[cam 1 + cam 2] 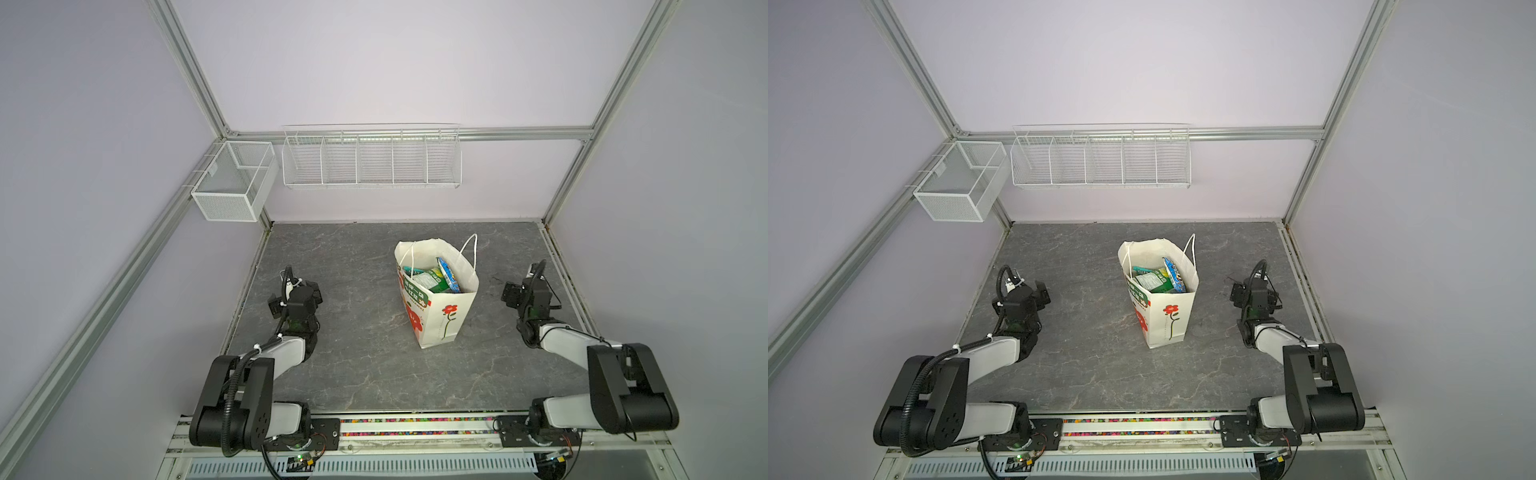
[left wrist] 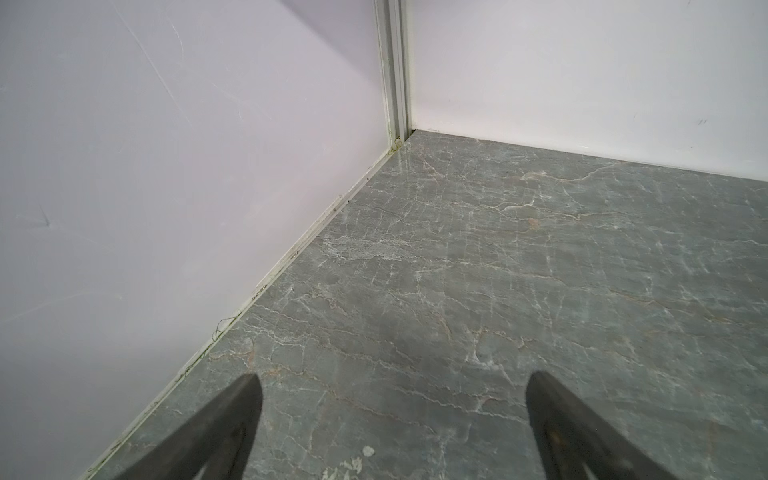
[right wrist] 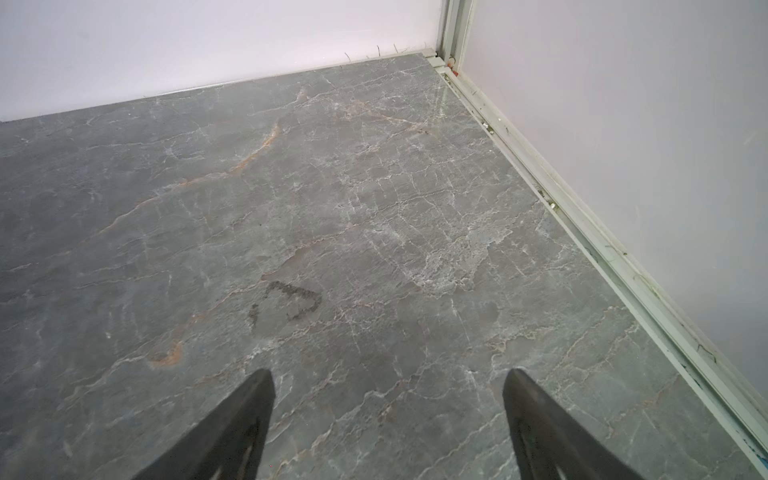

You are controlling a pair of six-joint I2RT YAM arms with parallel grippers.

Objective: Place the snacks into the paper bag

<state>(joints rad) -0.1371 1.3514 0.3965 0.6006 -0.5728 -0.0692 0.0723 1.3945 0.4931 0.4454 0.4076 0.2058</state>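
The paper bag (image 1: 453,320) (image 1: 1177,324) stands upright and open-topped in the middle of the grey marbled table, slightly right of centre in both top views. The snacks (image 1: 434,279) (image 1: 1155,279) lie inside it: a green packet and a blue packet (image 1: 449,274) show through the mouth, and others beneath are mostly hidden. No packet lies on the table. My left gripper (image 2: 390,378) (image 1: 293,291) hangs open over bare table near the left wall, well left of the bag. My right gripper (image 3: 388,374) (image 1: 521,291) is open over bare table near the right wall. Neither holds anything.
A white mesh basket (image 1: 232,180) hangs at the back left corner. A long white wire rack (image 1: 372,160) with several compartments is mounted on the back wall. Aluminium frame posts and pale walls enclose the table on three sides.
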